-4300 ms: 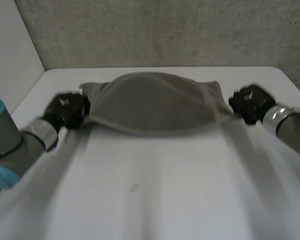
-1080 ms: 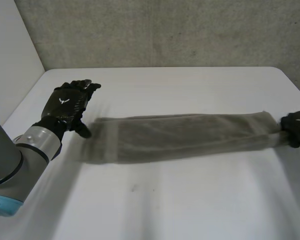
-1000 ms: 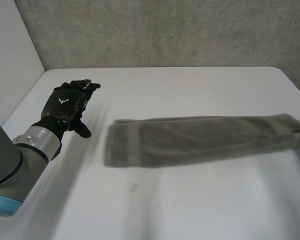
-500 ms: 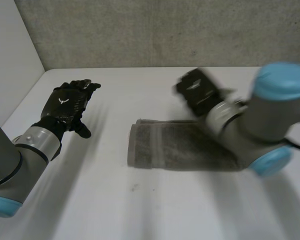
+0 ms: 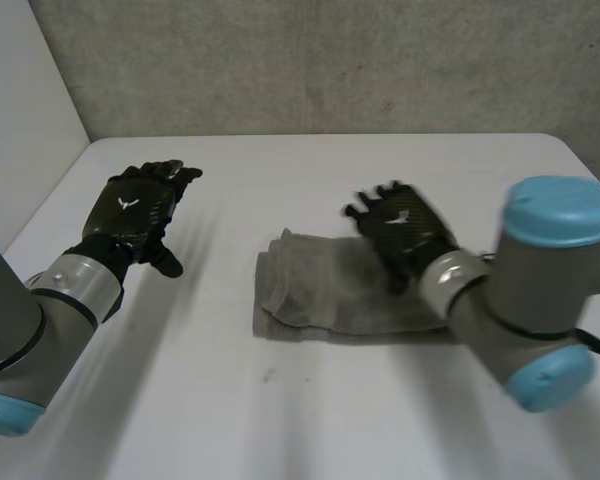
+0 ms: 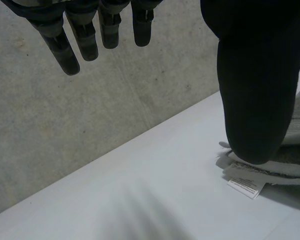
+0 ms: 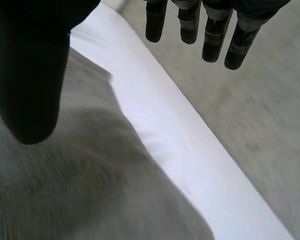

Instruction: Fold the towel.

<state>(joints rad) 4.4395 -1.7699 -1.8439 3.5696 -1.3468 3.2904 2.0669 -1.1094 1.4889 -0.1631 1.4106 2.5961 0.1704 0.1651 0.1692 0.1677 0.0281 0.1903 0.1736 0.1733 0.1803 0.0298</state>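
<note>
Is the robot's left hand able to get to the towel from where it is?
Probably yes: only bare table lies between the open left hand and the towel.

White table [image 5: 310, 420]: matte, plain surface occupying the lower and middle frame of the head view. Its far edge runs straight across the upper third, with rounded corners at upper left and upper right. One small dark mark [image 5: 268, 376] is noted on the surface, lower centre, slightly left.

Grey wall [image 5: 280, 60]: rough, mottled, concrete-like finish across the top of the frame, directly behind the far edge, with a dark speck right of centre.

Pale panel [image 5: 20, 110]: smooth and unmarked, upper left corner, slanting down beside the table's left side.

Left wrist view: the same table [image 6: 140, 200] meets the same wall [image 6: 90, 125] along a straight line.
</note>
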